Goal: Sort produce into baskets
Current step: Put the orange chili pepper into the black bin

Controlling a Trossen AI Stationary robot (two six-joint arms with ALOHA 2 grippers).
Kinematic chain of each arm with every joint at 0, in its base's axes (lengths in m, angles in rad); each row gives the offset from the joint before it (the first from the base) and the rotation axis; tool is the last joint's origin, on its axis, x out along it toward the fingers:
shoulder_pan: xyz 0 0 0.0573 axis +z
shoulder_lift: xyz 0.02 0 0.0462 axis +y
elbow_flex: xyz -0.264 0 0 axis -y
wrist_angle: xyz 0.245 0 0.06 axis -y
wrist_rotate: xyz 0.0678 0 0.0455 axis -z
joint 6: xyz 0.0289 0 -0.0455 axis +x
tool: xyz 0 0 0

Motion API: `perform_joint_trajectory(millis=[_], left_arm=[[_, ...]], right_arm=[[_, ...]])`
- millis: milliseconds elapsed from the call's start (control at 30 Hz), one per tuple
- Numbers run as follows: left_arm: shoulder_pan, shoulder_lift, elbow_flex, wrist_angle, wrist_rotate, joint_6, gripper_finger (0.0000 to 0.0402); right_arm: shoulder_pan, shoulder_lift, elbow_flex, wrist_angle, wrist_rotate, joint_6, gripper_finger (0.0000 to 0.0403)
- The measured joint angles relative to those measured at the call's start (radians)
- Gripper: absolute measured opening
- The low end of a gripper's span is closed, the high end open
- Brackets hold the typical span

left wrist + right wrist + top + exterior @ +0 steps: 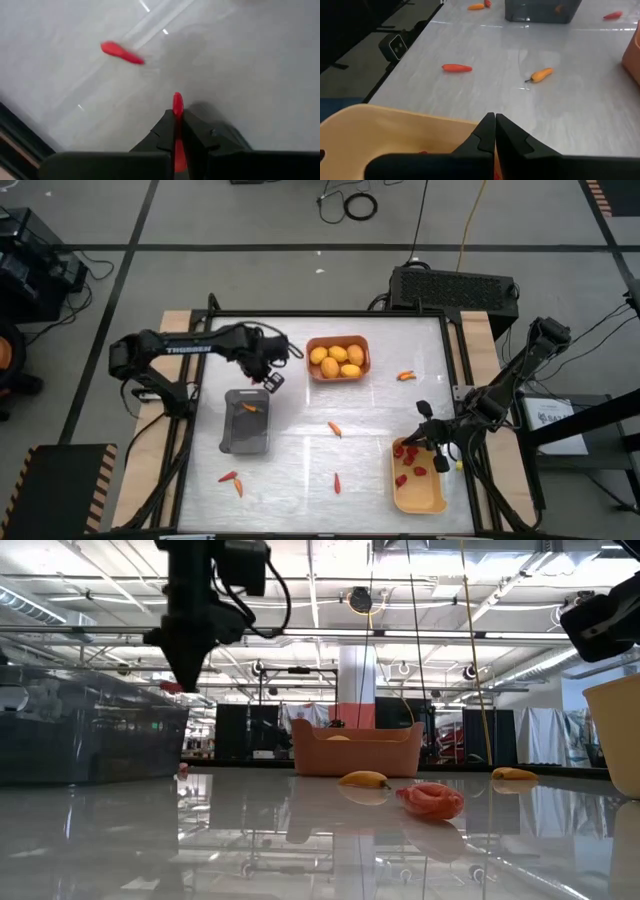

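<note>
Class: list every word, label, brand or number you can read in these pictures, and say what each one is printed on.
"TROSSEN": white lettering on the dark left robot arm, high view; small, only just readable.
White label on the grey box beside the table: too small to read.
Nothing else legible.

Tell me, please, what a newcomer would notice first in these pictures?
First, the left gripper, shut on a slim red chili-like piece and raised above the table beside the dark grey plastic tray. Next, the orange plastic tray at the table's far edge, filled with yellow-orange round fruits. The right gripper is shut over the yellow plastic tray.
</note>
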Motion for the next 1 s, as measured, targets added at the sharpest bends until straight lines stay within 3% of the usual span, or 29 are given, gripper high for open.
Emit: perform_joint_trajectory(millis=[267,600,1000], left_arm=[[-0.183,-0.010,0.000,-0.109,0.002,-0.144,0.0025],[-0.375,-0.010,-0.004,-0.124,-0.014,-0.312,0.0025],[-0.491,-0.010,-0.004,-0.122,-0.017,-0.389,0.0027]], right_arm=[[0.001,0.004,0.000,0.002,-0.001,0.092,0.0004],[0.024,0.091,0.000,0.009,-0.025,0.168,0.0004],[0.035,0.179,0.000,0.162,-0.024,0.098,0.0004]])
